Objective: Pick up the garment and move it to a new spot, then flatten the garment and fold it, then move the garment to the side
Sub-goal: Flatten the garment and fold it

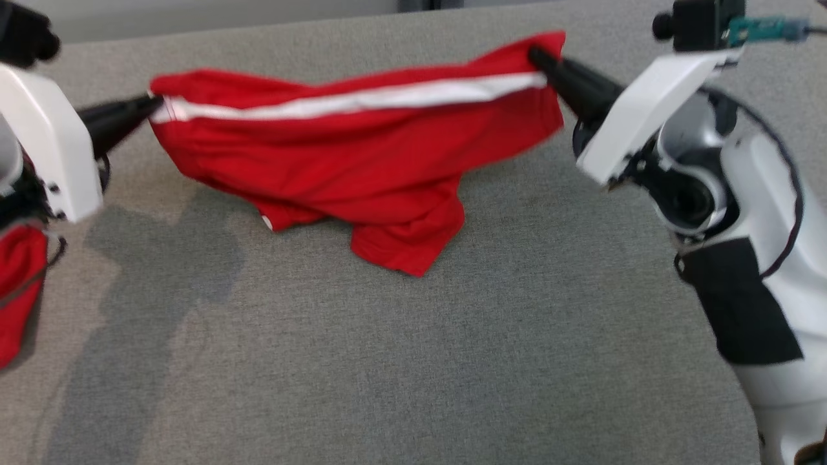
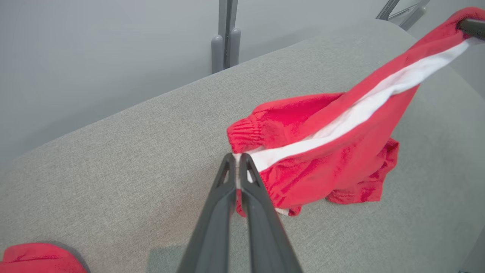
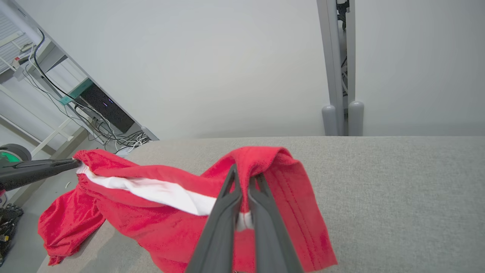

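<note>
Both pinch garment [image 1: 362, 155]: L gripper [image 1: 155, 102], R gripper [image 1: 535, 55]; L wrist: waistband [image 2: 246, 131], prob.

No readable text, labels, brands or numbers anywhere.

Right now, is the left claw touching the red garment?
Touching. Left wrist view: the left claw is shut on the garment at the end of its white stripe.

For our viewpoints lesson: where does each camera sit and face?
Head view: on the head, looking down at the red garment over the grey surface; left forearm, right forearm show.
Left wrist view: on that wrist, along the left jaws, shut on the garment.
Right wrist view: likewise, along the right jaws, shut on it.
Shared: each wrist view shows the other jaws.
</note>
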